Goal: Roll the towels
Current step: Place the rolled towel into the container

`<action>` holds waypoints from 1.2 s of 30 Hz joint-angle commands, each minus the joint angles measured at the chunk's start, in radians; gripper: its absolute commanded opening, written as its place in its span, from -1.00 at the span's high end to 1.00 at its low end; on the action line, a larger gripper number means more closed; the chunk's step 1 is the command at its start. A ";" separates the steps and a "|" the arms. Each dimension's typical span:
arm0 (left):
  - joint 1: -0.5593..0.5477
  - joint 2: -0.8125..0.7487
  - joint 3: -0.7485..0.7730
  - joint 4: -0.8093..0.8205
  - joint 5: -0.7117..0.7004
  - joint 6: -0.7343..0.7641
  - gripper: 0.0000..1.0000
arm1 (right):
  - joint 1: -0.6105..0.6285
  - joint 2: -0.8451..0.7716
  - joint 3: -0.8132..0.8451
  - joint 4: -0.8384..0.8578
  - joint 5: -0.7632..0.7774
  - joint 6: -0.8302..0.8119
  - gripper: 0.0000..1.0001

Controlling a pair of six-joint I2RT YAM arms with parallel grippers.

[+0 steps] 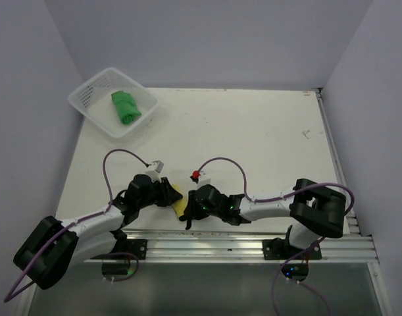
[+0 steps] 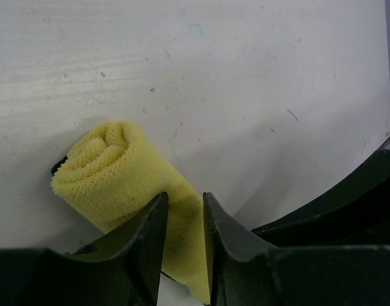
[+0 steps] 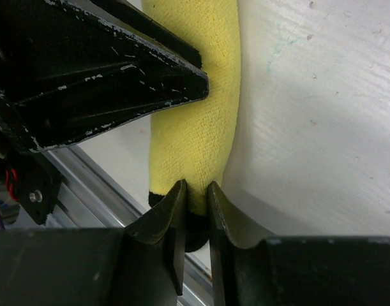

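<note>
**Rolling nearly done**

You had the right gripper [image 3: 196,191] pinching the rolled yellow towel [image 1: 178,205] at the table's [image 1: 253,145] near edge, and the left gripper part open on it. The green towel [image 1: 125,106] lay in the basket [image 1: 79,99]. The next move likely called for lifting without unrolling.

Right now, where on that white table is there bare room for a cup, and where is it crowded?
The widest free patch of white tabletop runs from the white plastic mesh basket, holding a rolled green towel, to the right edge. Crowded: the near middle, where the right gripper pinches the yellow rolled towel and the left gripper is part open on it.
</note>
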 commanded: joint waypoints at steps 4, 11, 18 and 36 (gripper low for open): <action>0.008 0.004 -0.007 -0.095 -0.060 -0.002 0.31 | 0.005 0.016 -0.016 0.015 -0.040 0.005 0.87; 0.008 -0.036 0.153 -0.308 -0.153 0.029 0.17 | 0.051 0.004 0.025 -0.050 0.071 -0.027 1.00; 0.008 -0.036 0.325 -0.590 -0.262 0.056 0.01 | 0.104 0.019 0.087 -0.130 0.238 -0.043 1.00; 0.008 -0.080 0.333 -0.646 -0.178 0.010 -0.32 | 0.134 0.045 0.123 -0.108 0.319 -0.053 1.00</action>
